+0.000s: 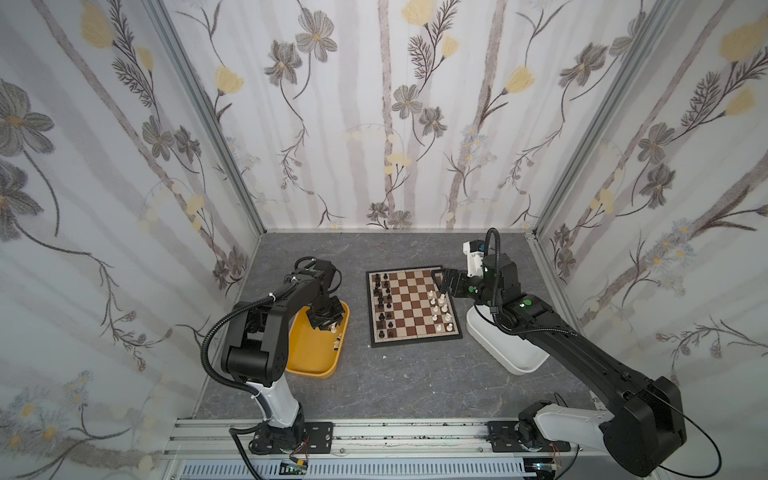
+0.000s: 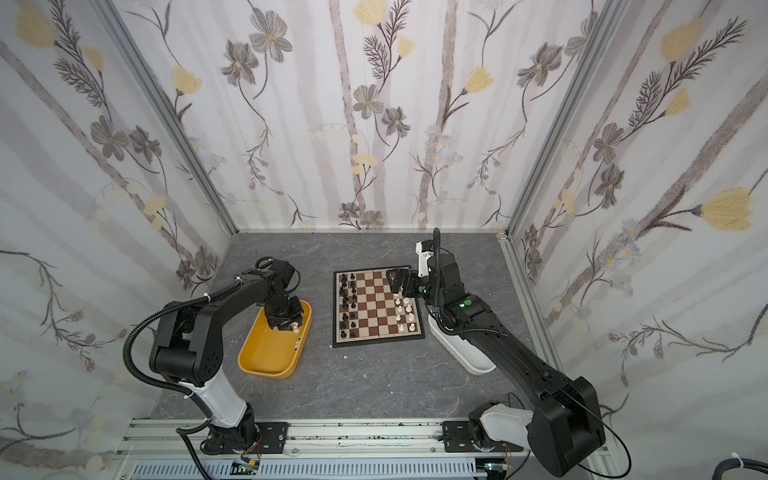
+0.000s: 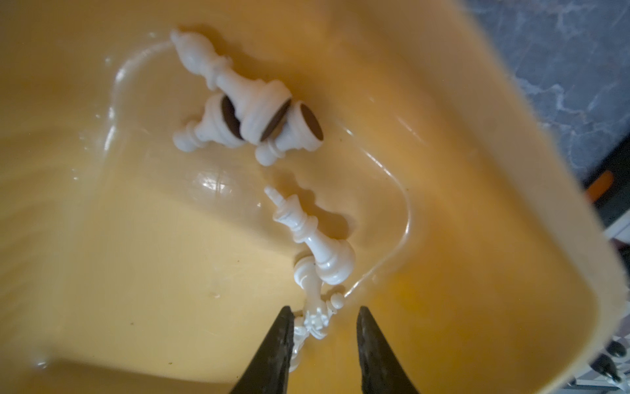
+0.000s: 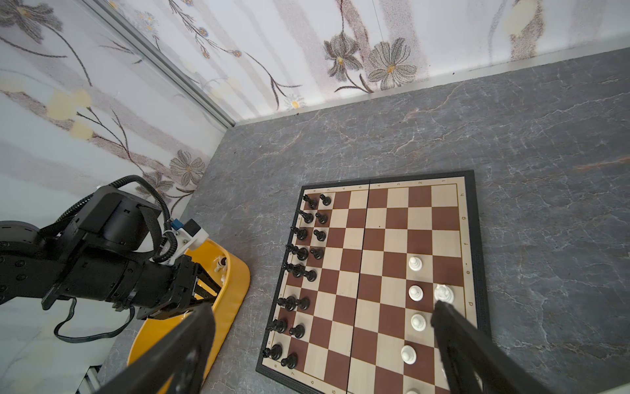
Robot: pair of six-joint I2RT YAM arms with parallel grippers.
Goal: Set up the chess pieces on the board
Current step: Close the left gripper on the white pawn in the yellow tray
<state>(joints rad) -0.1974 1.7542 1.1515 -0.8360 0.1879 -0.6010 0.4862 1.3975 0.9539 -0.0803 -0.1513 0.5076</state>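
The grey desk [image 1: 415,382] carried everything; at its middle lay the board [image 1: 409,305], flat, with the yellow tub [image 1: 311,357] near its left side and the white tub [image 1: 511,353] just beside its right, partly under the right arm; the right tool [image 1: 441,281] hung over the board's far right corner, jaws spread wide and nothing between them; the left tool [image 3: 324,308] was down inside the yellow tub, jaws half closed, one finger [image 3: 281,341] against a crowned white piece [image 3: 311,293] and its partner just clear, so no grip was made yet; the black pieces [image 1: 380,306] stood upright in two files along the board's left edge, while the white pieces [image 1: 444,308] filled only the nearer part of its right edge, the far squares there bare; more white men lay toppled in the yellow tub, among them a white king [image 3: 306,235] resting across the crowned piece's foot; the step in hand looked like fetching that crowned piece, probably the queen; it lay on its side, long axis running along the gap between the fingers, crown toward the tool and base away; the next move, by my reading, called for pinching the crown across that axis, lifting slowly so the king slid off, then standing the piece base-down on a bare white-side square
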